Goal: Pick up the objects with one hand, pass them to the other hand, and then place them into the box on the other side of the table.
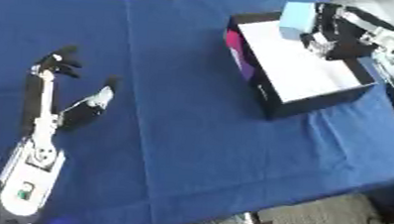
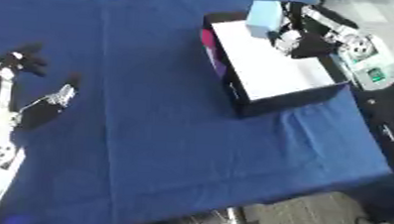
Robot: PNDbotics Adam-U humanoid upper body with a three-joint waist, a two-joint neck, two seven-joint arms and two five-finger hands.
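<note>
Placing step: my right hand (image 1: 331, 41) fingers curl round the light-blue block (image 1: 295, 20) over the box (image 1: 304, 67), upper right — next, release; left hand (image 1: 58, 99) rests, fingers apart.

Blue-clothed table (image 1: 199, 134) over what looks like grey floor (image 1: 331, 223).

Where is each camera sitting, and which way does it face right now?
Left eye view: in the head, looking down at the blue table; left hand open at the left, right hand over the box, fingers on a light blue block.
Right eye view: same head, same downward look, scene shifted leftward; the left hand sits nearer the frame edge.
Shared: table, box, block and both hands.
</note>
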